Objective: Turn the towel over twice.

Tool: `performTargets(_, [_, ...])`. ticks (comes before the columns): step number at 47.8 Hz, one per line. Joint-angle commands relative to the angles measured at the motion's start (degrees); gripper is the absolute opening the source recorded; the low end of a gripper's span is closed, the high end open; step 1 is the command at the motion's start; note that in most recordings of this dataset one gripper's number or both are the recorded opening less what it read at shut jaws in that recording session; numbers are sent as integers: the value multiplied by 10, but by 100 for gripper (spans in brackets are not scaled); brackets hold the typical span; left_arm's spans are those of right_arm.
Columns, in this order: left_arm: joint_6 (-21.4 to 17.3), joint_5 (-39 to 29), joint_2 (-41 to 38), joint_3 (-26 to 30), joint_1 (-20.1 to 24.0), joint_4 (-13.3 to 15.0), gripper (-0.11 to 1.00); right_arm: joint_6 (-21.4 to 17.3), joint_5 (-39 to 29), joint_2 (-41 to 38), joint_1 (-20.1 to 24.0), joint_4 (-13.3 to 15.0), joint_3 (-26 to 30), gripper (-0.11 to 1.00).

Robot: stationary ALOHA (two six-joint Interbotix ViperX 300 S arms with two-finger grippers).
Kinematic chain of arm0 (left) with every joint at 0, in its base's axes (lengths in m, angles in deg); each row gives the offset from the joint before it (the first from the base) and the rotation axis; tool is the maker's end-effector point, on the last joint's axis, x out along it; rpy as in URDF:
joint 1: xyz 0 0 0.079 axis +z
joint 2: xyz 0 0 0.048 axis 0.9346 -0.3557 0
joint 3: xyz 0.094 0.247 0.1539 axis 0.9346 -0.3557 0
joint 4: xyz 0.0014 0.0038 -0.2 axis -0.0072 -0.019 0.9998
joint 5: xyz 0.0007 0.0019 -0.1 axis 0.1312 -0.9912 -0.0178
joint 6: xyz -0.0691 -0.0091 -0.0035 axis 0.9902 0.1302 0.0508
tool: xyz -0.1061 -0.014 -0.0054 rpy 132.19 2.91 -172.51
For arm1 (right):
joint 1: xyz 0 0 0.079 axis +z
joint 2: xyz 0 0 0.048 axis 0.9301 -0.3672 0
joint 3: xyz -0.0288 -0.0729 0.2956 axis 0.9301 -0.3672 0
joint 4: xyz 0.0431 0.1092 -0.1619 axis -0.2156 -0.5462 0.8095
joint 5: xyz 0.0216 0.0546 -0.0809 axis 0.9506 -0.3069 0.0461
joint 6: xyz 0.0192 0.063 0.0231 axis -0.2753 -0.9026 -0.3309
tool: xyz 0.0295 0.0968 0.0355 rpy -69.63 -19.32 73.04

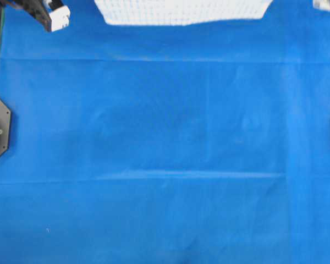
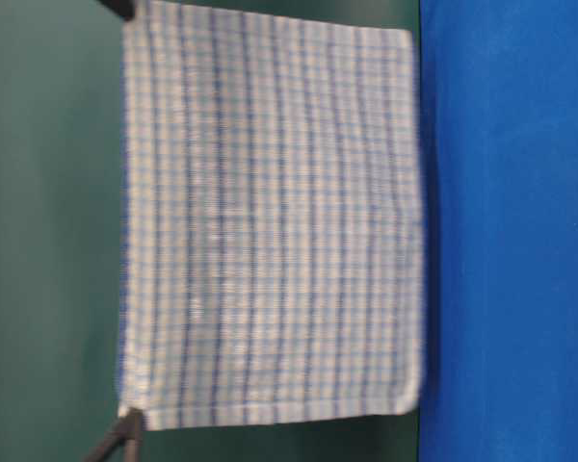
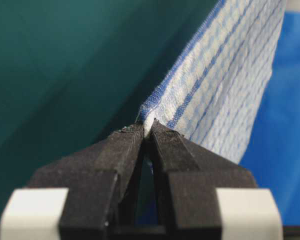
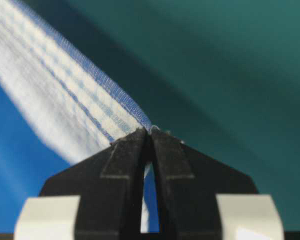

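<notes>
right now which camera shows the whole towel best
The table-level view: the towel hangs spread out, all four edges and its stripes visible. The overhead view catches just a strip of it at the far table edge. Each wrist view shows a single corner pinched in a claw, left claw, right claw.

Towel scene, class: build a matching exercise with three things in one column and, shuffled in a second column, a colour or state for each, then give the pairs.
Things:
1. towel
2. left hand
3. table covering

Descriptions:
A. plain blue, lying flat
B. shut on a top corner of the cloth
C. white with blue stripes, hanging spread out

Pairs: 1-C, 2-B, 3-A. The right hand pinches the other top corner in the same way.
</notes>
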Motion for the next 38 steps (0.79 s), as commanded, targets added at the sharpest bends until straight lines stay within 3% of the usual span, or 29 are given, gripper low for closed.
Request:
performTargets(1, [4, 2, -4, -11, -15, 0, 3, -4, -7, 5, 19, -15, -23, 5])
performTargets(9, [51, 2, -31, -62, -73, 1, 3, -37, -2, 9, 75, -51, -106, 5])
performTargets(15, [76, 11, -69, -103, -143, 1, 3, -82, 17, 6, 144, -72, -163, 5])
performTargets(29, [190, 52, -151, -140, -299, 1, 3, -197, 50, -20, 308, -76, -229, 5])
performTargets(38, [232, 81, -189, -147, -371, 1, 3, -264, 80, -64, 404, -76, -244, 5])
